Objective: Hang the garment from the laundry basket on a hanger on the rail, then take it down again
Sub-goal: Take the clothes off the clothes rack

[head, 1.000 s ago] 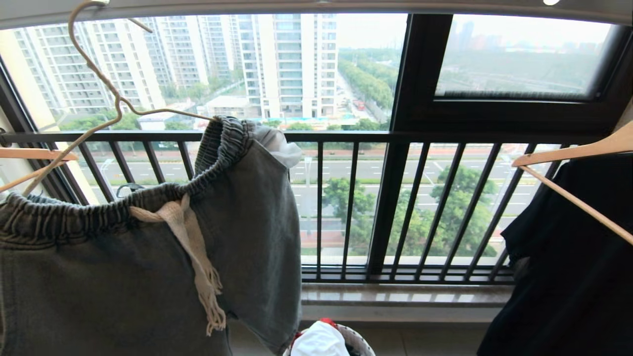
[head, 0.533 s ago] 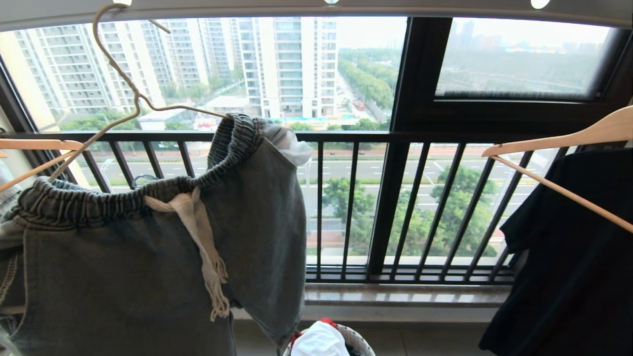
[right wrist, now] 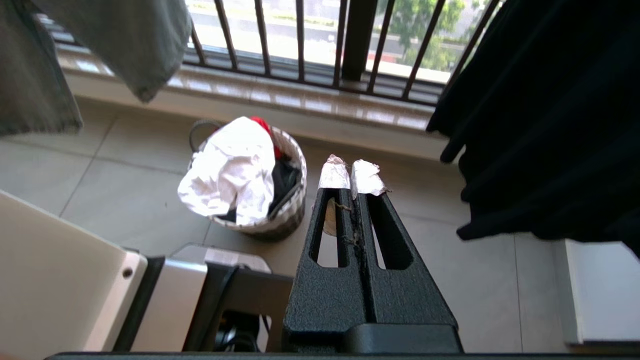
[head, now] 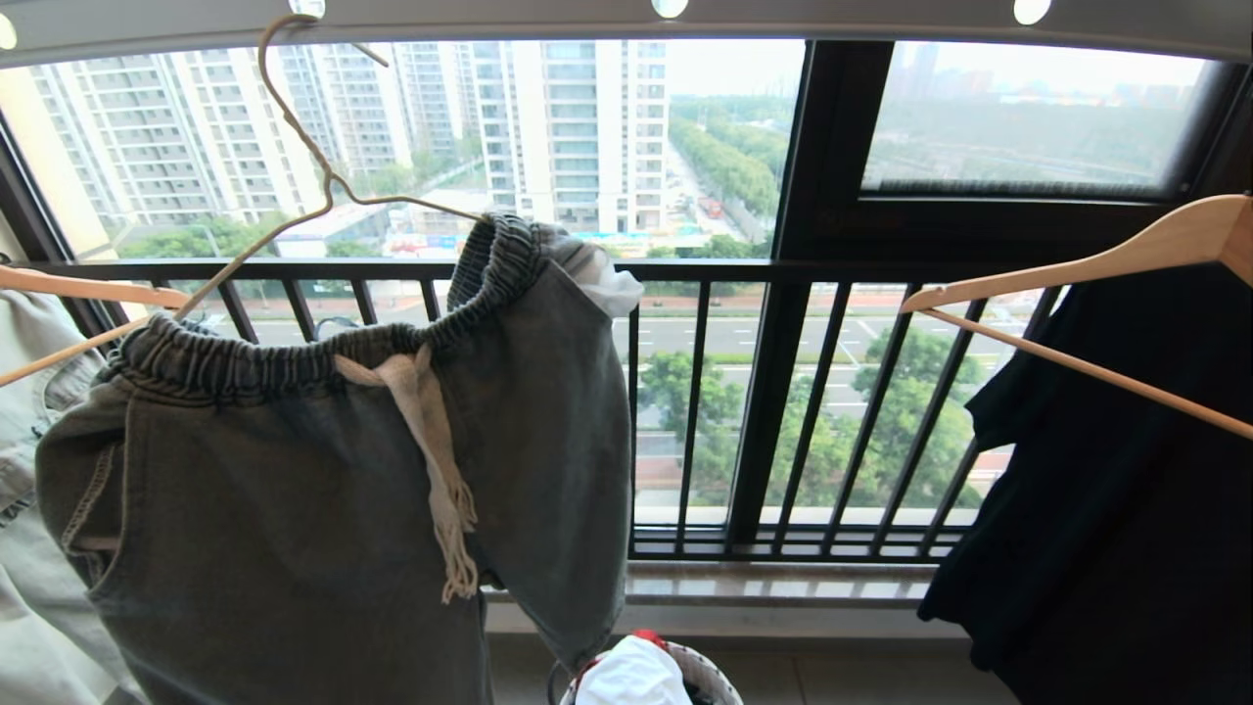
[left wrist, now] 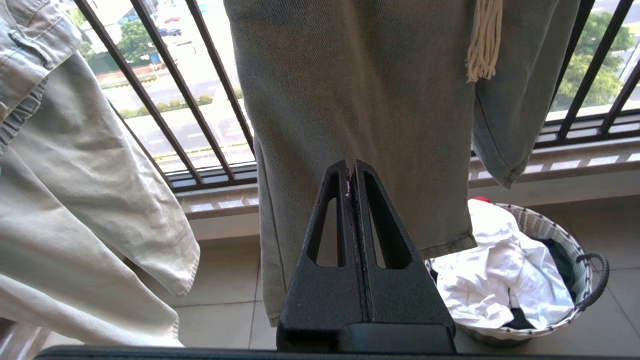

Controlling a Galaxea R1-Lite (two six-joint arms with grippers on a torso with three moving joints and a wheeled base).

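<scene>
Shorts [head: 323, 509], one pair, on one wire hanger [head: 313, 176]; two wooden hangers [head: 1077, 284].

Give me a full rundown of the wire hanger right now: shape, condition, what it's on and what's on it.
The hanger is thin cream-white wire, kinked and bent, with a long neck. Its hook sits in a hole of the grey rail. It hangs tilted, right shoulder higher. The denim shorts hang from it by the elastic waistband, bunched over the right shoulder. A wooden hanger crosses its left arm. Neither gripper touches it.
</scene>
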